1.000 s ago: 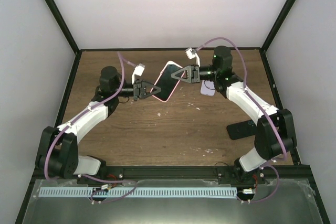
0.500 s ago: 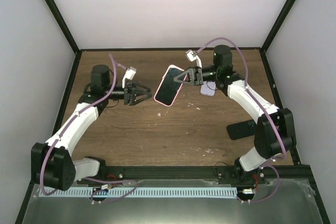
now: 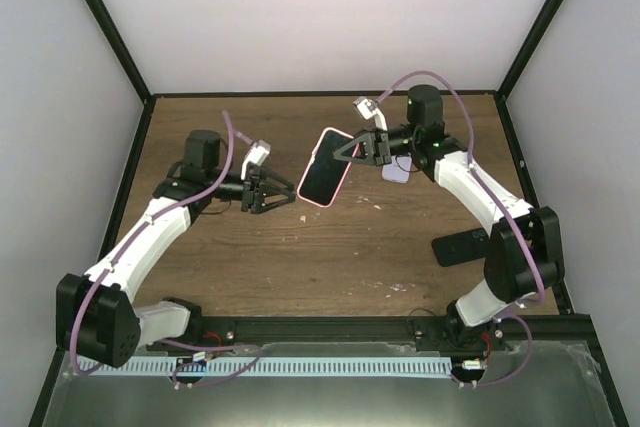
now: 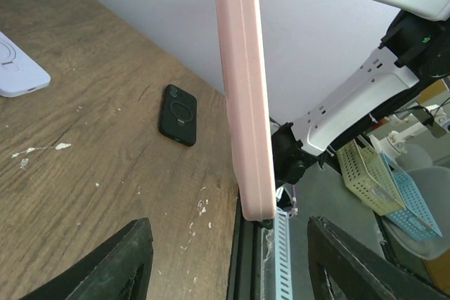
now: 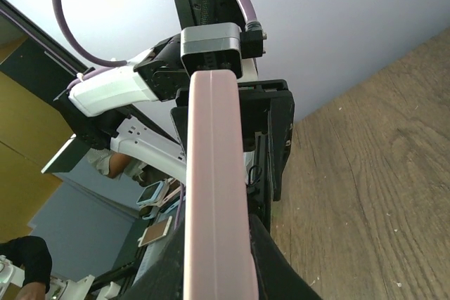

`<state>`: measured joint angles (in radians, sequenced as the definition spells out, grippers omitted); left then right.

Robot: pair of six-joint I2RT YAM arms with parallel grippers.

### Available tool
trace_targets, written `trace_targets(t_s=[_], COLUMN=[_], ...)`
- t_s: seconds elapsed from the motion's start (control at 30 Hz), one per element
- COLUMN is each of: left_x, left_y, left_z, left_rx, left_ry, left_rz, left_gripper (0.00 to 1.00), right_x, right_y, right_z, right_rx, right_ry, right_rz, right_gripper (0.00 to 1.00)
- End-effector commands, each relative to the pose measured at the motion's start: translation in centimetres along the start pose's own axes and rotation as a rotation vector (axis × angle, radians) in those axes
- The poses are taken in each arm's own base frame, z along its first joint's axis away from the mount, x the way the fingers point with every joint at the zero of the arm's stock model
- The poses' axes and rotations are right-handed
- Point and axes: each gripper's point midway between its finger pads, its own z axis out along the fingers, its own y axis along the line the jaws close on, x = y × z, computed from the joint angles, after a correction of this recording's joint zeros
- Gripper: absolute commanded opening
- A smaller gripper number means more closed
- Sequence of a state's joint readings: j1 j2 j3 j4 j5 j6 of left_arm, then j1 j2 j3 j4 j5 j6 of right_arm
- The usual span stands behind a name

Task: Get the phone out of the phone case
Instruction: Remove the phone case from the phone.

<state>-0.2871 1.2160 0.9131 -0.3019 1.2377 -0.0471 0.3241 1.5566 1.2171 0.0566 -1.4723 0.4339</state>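
1. The right arm's jaws are clamped on the upper end of the pink phone case (image 4: 246,103) and hold it in the air above the bench (image 3: 300,257). The case's long side tilts from 1 o'clock down to 7 o'clock in the overhead view.

2. The phone (image 3: 322,172) sits inside the case. Its dark screen faces up and is framed all round by the pink rim.

3. From the right wrist camera, the case's pink edge runs straight up the middle of the view, between that arm's two fingers.

4. The left arm's jaws stand apart and hold nothing. They point toward the lower end of the case from its 8 o'clock side, very near it, with no contact visible.

5. The left wrist camera shows that arm's black fingers (image 4: 123,261) spread wide at the bottom of the frame. The case's narrow edge stands upright between and beyond them.

6. A pale case (image 3: 396,171) lies flat on the bench at 3 o'clock from the right arm's jaws and is partly hidden under that arm.

7. A black case (image 3: 458,247) lies flat on the bench at 4 o'clock from the held phone, near the right arm's base and well apart from both sets of jaws.

8. Small white flecks dot the brown wood surface at 5 o'clock from the phone.
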Motion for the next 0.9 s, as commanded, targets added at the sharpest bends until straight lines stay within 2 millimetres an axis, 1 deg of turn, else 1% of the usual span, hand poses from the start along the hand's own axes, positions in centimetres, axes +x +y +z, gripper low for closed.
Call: trace_targets(t_s=[0.0,0.2,0.33,0.47,0.57,0.77,0.87], left_x=[-0.8,-0.9,-0.9,-1.0,-0.9,-0.5,-0.4], left_y=[-0.1,0.0,0.6,1.7,2.7,4.8,5.7], left_z=[0.5,0.7,0.7,0.5,0.4,0.5,0.1], left_rx=[-0.001,-0.012,-0.048,-0.090,-0.129,-0.156,-0.162], left_ry=[0.002,0.006,0.003,-0.008,-0.011,-0.018,-0.033], left_rz=[0.036,0.041,0.041,0.025,0.015,-0.042,-0.059], left_gripper=[0.61,0.58,0.57,0.49,0.44,0.35,0.34], right_x=[-1.3,-1.2,-1.1,-1.0,-0.9,-0.5,-0.4], right_y=[3.0,3.2,3.4,4.0,4.7,6.6,7.8], right_z=[0.1,0.4,0.6,0.8,0.9,1.0,1.1], right_rx=[-0.045,-0.052,-0.064,-0.082,-0.107,-0.178,-0.204], right_ry=[0.016,0.022,0.029,0.039,0.052,0.095,0.112], right_rz=[-0.091,-0.088,-0.085,-0.092,-0.104,-0.113,-0.133], right_gripper=[0.01,0.01,0.01,0.01,0.01,0.01,0.01])
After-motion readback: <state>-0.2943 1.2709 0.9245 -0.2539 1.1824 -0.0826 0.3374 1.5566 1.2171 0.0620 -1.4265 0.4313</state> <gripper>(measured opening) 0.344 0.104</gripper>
